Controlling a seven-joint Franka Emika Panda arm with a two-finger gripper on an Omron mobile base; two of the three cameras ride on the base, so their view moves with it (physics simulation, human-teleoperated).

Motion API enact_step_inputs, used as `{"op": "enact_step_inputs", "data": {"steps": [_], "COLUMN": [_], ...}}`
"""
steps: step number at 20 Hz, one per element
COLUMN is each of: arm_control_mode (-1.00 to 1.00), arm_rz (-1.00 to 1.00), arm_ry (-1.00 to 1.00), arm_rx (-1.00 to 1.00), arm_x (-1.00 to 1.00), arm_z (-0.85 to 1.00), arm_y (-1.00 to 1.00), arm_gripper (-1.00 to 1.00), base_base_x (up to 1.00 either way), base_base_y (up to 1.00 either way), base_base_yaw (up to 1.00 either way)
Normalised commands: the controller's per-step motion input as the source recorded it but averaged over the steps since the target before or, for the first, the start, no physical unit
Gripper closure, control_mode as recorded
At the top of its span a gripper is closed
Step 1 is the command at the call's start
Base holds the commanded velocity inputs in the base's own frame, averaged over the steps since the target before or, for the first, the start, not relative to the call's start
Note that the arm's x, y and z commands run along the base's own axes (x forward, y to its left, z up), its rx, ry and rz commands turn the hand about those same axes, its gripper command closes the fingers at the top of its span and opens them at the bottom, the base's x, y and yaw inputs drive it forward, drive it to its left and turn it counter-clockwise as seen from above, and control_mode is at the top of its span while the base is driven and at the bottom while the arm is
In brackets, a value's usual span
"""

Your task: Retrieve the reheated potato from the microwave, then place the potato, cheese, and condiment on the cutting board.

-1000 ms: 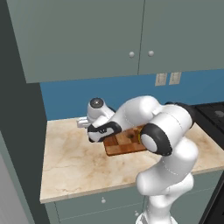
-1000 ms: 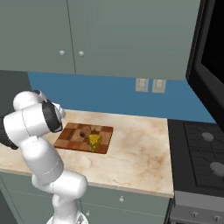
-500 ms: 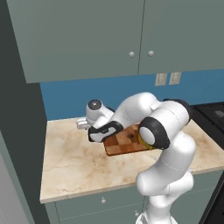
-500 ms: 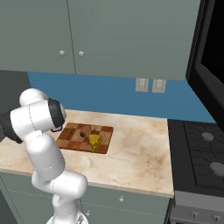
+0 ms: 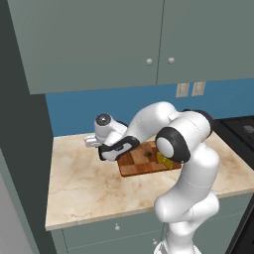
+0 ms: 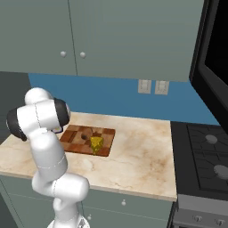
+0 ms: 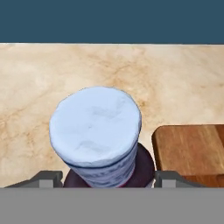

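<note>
- The gripper (image 7: 106, 181) hangs over the counter (image 5: 84, 183) just off the left end of the cutting board (image 5: 144, 158), near the counter's back edge.
- In the hand view the condiment bottle (image 7: 98, 135) stands upright between the two fingertips (image 7: 46, 179), its pale blue-white cap (image 7: 95, 127) uppermost and its dark body below.
- The jaws flank the bottle on both sides; whether they press on it or stand just apart cannot be told.
- The bottle stands on the marbled counter beside the board's left edge, not on the board.
- The cheese (image 6: 96, 143) sits on the board near its front right corner.
- A dark rounded potato (image 6: 87, 134) lies on the board, just left of the cheese.
- The microwave (image 6: 213, 58) hangs at the far right, above the stove (image 6: 207, 153).
</note>
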Motion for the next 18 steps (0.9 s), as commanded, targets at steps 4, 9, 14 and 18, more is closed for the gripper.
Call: {"op": "enact_step_inputs", "data": {"steps": [4, 9, 14, 18], "arm_control_mode": [-1.00, -1.00, -1.00, -1.00], "arm_rz": [0.00, 0.00, 0.00, -0.01], "arm_ry": [0.00, 0.00, -0.04, -0.05], "arm_rx": [0.00, 0.00, 0.00, 0.00], "arm_x": [-0.03, -0.31, -0.55, -0.32], "arm_z": [0.00, 0.16, 0.38, 0.42], "arm_y": [0.00, -0.01, -0.10, -0.40], "arm_gripper": [1.00, 1.00, 1.00, 1.00], "base_base_x": [0.00, 0.00, 0.00, 0.00], "base_base_y": [0.00, 0.00, 0.00, 0.00], "base_base_yaw": [0.00, 0.00, 0.00, 0.00]}}
